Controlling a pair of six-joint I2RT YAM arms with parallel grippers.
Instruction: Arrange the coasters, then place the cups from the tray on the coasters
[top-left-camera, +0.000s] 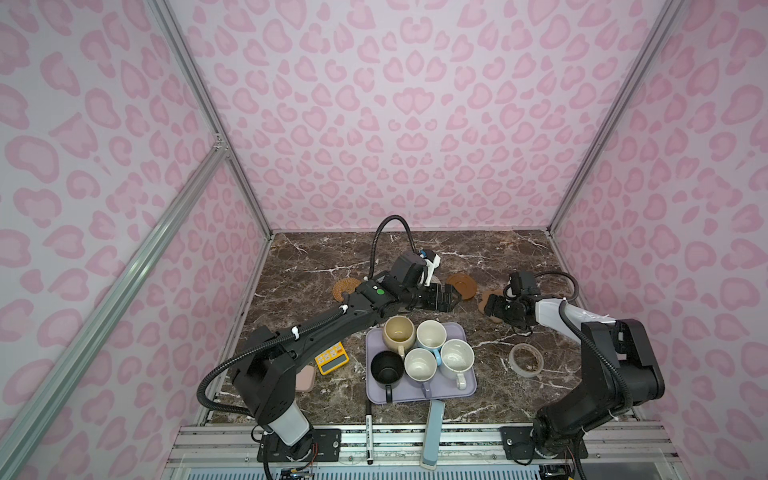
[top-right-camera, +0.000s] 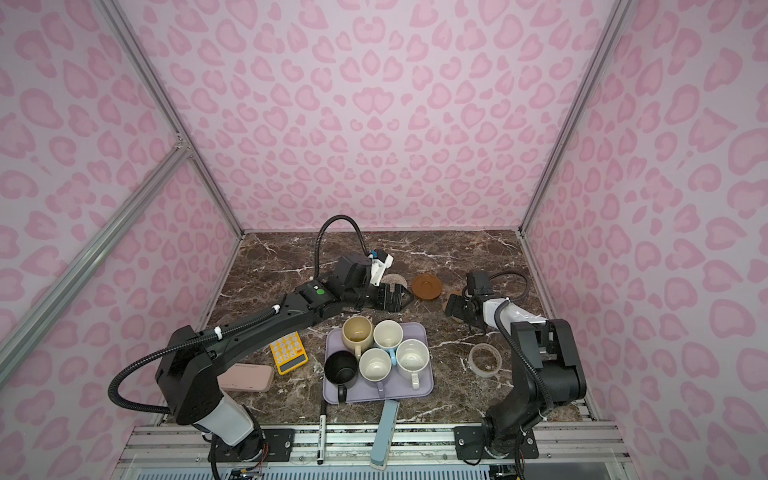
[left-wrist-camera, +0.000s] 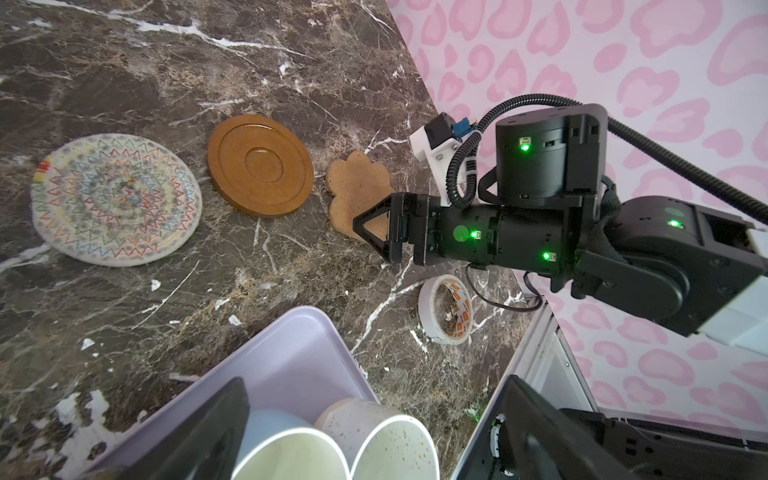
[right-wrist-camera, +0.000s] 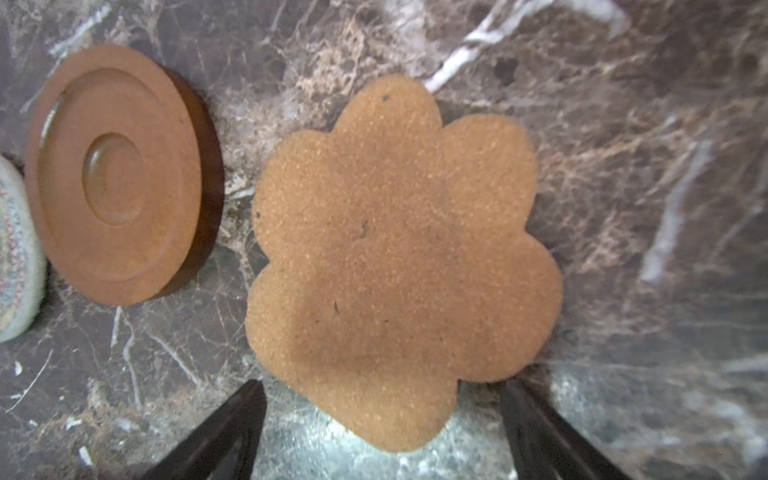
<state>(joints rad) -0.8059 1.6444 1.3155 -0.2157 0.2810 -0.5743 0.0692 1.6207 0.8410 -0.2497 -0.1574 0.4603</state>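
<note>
Right hand (right-wrist-camera: 382, 384) spread wide, empty, flanking paw coaster (right-wrist-camera: 395, 249) | left hand (left-wrist-camera: 376, 382) spread wide, empty

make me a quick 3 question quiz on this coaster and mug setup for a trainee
1. True or false: all five mugs stand on the tray.
2. Which coaster has one end between the open fingers of the right gripper? A) orange woven round B) brown disc C) paw-shaped cork coaster
3. What is the ring-shaped thing lying to the right of the tray in both top views?

Key: 1 true; 2 C; 3 the tape roll
</note>
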